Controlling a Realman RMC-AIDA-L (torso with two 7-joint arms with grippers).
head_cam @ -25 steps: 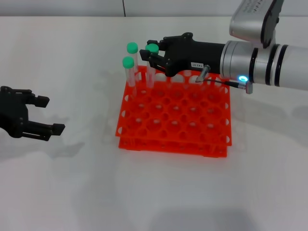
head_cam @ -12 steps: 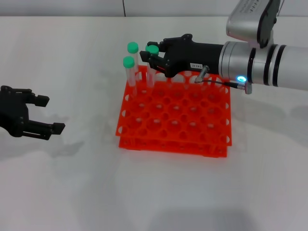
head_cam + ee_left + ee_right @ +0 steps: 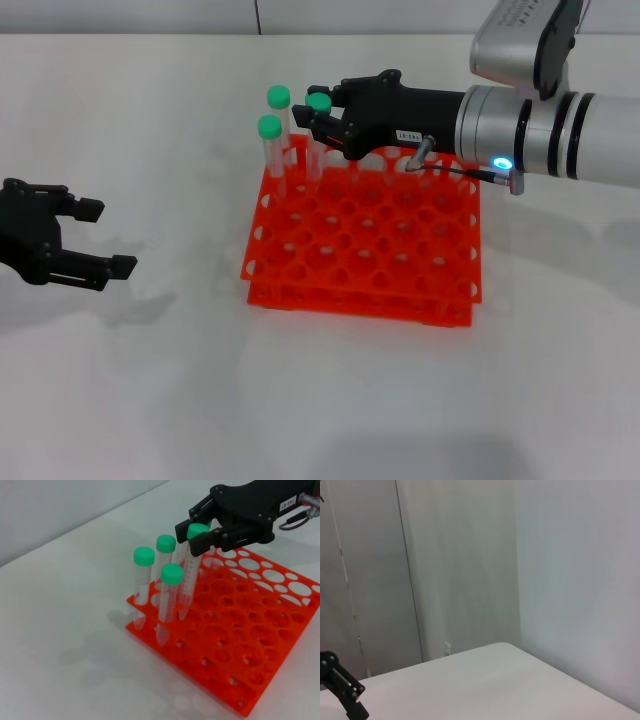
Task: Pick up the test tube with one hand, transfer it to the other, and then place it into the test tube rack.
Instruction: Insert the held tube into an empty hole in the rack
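Two grippers are in my head view. Nearest me, off to my left and low over the white table (image 3: 320, 400), the left gripper (image 3: 100, 238) hangs well apart from the rack, its black fingers spread wide and holding nothing.

Farther out sits the test tube rack (image 3: 365, 245), bright orange-red, two tiers with a grid of round holes, flat on the table. Most of its holes stand open. At its far left corner a cluster of green-capped tubes stands upright: my left wrist view shows three other tubes (image 3: 166, 600) seated in holes there, close together.

Just beyond them the right gripper (image 3: 322, 117), black with a small white label on its body, reaches in from my right on its silver-white arm (image 3: 540, 135), over the rack's far edge. Its fingers are closed around the test tube (image 3: 189, 575) just under the green cap. That tube hangs upright, clear and slender, with its pointed lower end down at the top tier of the rack, beside the other three; I cannot tell whether the tip is already inside a hole. From the left wrist the same gripper (image 3: 200, 532) shows clamped on the tube from both sides.
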